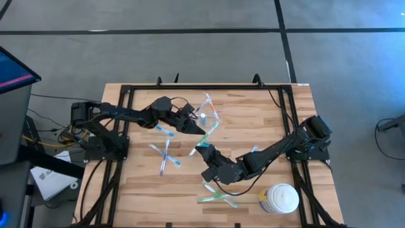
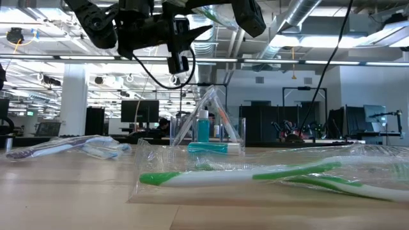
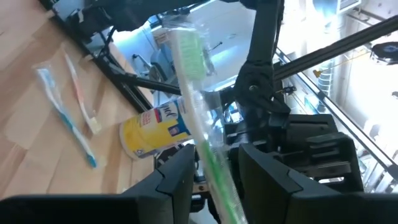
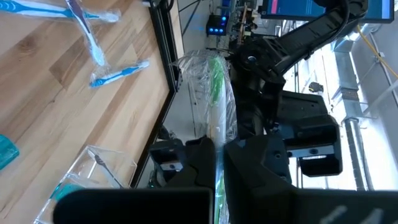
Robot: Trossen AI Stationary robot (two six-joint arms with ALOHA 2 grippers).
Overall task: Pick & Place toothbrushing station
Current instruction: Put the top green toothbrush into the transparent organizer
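Overhead, both arms meet near the middle of the wooden table point(image 1: 266, 120). The left gripper point(image 1: 201, 131), reaching in from nine o'clock, and the right gripper point(image 1: 204, 151), reaching in from four o'clock, meet at one wrapped green toothbrush point(image 1: 211, 132), which only the right one holds, lifted off the surface. In the left wrist view this toothbrush point(image 3: 200, 106) passes between the left gripper's partly parted fingers point(image 3: 177, 177), which are still open around its plastic sleeve. In the right wrist view the same brush point(image 4: 217, 99) rises from the right gripper's fingers point(image 4: 202, 158), pressed fully together on the wrapper's lower end.

The clear holder point(image 1: 209, 109) lies on the table at twelve o'clock from the held brush, just beyond it; the level view shows it point(image 2: 208, 121) with a teal tube point(image 2: 208, 147) at its base.

Wrapped blue toothbrushes point(image 1: 165, 155) lie crossed at eight o'clock from the grippers. Two wrapped green toothbrushes point(image 1: 218, 197) lie at six o'clock, near the front edge. A white lidded jar point(image 1: 280, 199) stands at five o'clock, well apart from the holder.
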